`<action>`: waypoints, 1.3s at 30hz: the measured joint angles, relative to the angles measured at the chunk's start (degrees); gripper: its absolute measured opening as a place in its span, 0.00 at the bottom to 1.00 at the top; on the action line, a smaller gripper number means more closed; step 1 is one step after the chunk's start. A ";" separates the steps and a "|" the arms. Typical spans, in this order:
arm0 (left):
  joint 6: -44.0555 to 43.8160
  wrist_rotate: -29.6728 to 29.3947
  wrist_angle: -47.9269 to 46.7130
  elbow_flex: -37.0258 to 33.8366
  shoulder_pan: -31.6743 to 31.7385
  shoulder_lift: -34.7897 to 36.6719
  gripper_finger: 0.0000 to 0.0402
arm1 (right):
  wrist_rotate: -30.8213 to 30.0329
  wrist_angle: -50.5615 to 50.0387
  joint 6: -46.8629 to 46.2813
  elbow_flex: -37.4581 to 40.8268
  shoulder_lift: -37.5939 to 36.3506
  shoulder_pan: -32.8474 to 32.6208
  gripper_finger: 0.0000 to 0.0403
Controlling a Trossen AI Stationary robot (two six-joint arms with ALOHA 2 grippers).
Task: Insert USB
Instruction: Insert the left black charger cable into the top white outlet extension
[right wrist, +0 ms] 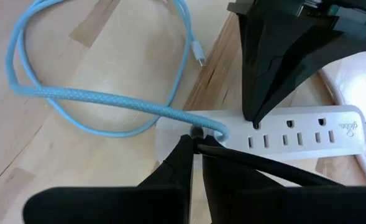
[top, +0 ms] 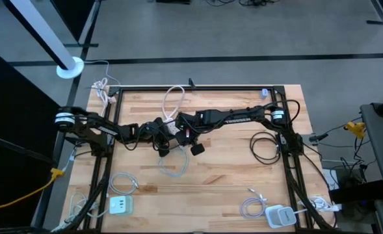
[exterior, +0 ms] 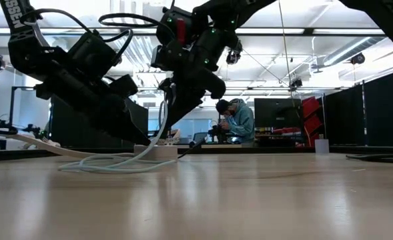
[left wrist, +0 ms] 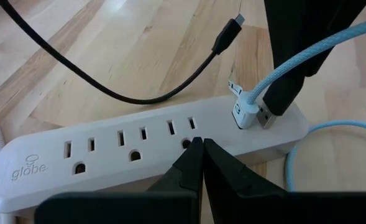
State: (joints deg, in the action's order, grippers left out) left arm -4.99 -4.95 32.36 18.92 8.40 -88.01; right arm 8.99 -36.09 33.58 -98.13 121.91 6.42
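While pinning the power strip (left wrist: pixel 139 146), closed left claw (left wrist: pixel 202 144); right claw (right wrist: pixel 196 138) clamped on USB plug (left wrist: pixel 248 112) at its end

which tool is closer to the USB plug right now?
Right. The right tool is shut on the USB plug at the power strip's end; the left tool, shut, presses on the strip's middle.

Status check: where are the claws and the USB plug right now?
Left claw shut, pressing on power strip. Right claw shut on USB plug at strip's end. Black cable lies beside, clear.
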 joint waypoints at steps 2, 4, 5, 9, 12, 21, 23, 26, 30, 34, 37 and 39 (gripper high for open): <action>0.00 0.00 0.00 0.00 0.00 0.00 0.00 | -0.03 -0.30 0.02 -0.26 0.00 0.00 0.02; 0.00 0.00 0.00 0.00 0.00 0.00 0.00 | -0.18 -0.65 0.04 -0.58 0.00 0.00 0.02; 0.00 0.00 0.00 0.00 0.00 0.00 0.00 | -0.19 -0.71 0.18 -0.61 0.00 0.00 0.02; 0.00 0.00 0.00 0.00 0.00 0.00 0.00 | -0.44 -1.43 0.92 -0.69 0.00 0.04 0.02; 0.00 0.00 -0.02 0.00 0.00 0.00 0.00 | -0.61 -1.70 0.94 -0.70 0.02 0.11 0.02; 0.00 0.00 0.00 0.00 0.00 0.00 0.00 | 0.02 -0.47 1.12 -0.86 1.29 0.26 0.02; 0.00 0.00 0.00 0.00 0.00 0.00 0.00 | 0.21 0.17 1.11 -0.94 2.09 0.28 0.02; 0.00 0.00 -0.01 0.00 0.00 0.02 0.00 | 0.75 0.78 1.07 -1.02 3.01 0.28 0.02; 0.00 0.02 -0.04 0.00 0.00 0.02 0.00 | 0.71 0.76 0.94 -0.99 3.26 0.28 0.02; 0.00 0.00 -0.04 0.00 0.00 0.02 0.00 | 0.66 0.73 0.94 -0.95 3.37 0.28 0.02; 0.00 0.00 -0.04 0.00 0.00 0.02 0.00 | 0.59 0.69 0.94 -0.91 3.26 0.28 0.02; 0.02 0.00 -0.04 0.00 0.00 0.02 0.00 | 0.33 0.52 0.94 -0.84 2.66 0.21 0.04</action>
State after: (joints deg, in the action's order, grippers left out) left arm -4.97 -4.95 32.32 18.92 8.40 -87.99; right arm 9.33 -35.58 34.52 -98.97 124.57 6.63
